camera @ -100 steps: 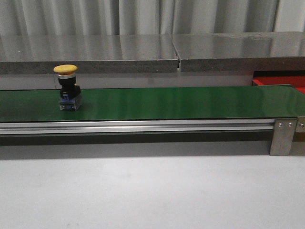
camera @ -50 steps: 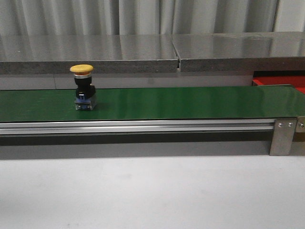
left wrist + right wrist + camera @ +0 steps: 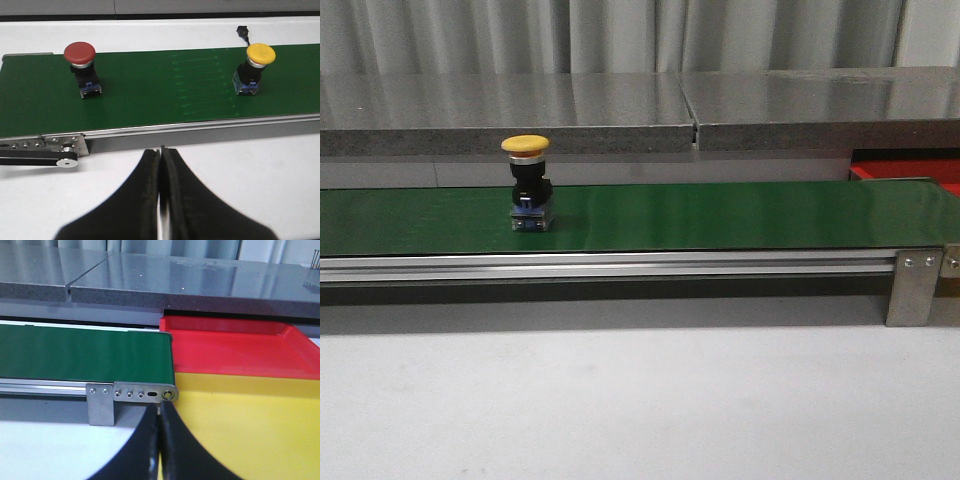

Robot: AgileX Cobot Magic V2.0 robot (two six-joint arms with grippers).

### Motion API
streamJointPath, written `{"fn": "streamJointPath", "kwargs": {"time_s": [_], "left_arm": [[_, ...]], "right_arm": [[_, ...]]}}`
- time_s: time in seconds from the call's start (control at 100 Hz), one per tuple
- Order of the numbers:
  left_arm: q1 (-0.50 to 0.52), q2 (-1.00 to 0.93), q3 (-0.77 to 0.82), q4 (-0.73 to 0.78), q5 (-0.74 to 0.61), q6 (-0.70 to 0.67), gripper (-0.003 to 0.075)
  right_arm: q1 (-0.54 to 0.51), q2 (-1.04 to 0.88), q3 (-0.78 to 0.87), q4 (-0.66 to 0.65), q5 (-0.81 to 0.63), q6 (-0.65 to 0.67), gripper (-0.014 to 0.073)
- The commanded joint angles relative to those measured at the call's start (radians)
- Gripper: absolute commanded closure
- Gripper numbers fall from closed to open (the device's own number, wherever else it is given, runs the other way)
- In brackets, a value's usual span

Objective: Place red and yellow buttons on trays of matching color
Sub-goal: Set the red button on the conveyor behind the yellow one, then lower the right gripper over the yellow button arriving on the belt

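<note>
Your left gripper (image 3: 160, 165) is clenched on nothing, short of the green belt (image 3: 150, 100); your right gripper (image 3: 159, 425) is likewise closed and empty, over the yellow tray (image 3: 250, 425) with the red tray (image 3: 235, 347) just behind it. Both trays look bare in what shows, so nothing is sorted yet. The yellow button (image 3: 530, 183) and red button (image 3: 81, 68) stand upright on the belt, well apart, both awaiting pickup.
</note>
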State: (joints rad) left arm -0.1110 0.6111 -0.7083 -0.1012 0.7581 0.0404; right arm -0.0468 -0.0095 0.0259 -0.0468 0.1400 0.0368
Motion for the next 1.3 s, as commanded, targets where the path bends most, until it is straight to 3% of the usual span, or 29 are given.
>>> {"fn": "streamJointPath", "kwargs": {"time_s": [0.0, 0.44, 0.59, 0.99, 1.29], "left_arm": [[-0.008, -0.073, 0.022, -0.009, -0.071, -0.002, 0.0739], [-0.008, -0.208, 0.103, -0.009, -0.06, -0.002, 0.0739], [-0.008, -0.208, 0.103, -0.009, -0.06, -0.002, 0.0739], [-0.008, -0.208, 0.103, -0.009, -0.06, -0.002, 0.0739], [-0.008, -0.208, 0.103, -0.009, -0.06, -0.002, 0.0739]], "right_arm": [[-0.007, -0.015, -0.009, -0.013, -0.078, -0.003, 0.066], [-0.005, -0.013, -0.017, 0.019, -0.14, -0.003, 0.066], [-0.004, 0.029, -0.083, 0.02, -0.066, -0.003, 0.066], [-0.004, 0.35, -0.369, 0.019, -0.003, -0.003, 0.066], [0.039, 0.654, -0.616, 0.02, 0.144, -0.071, 0.066]]}}
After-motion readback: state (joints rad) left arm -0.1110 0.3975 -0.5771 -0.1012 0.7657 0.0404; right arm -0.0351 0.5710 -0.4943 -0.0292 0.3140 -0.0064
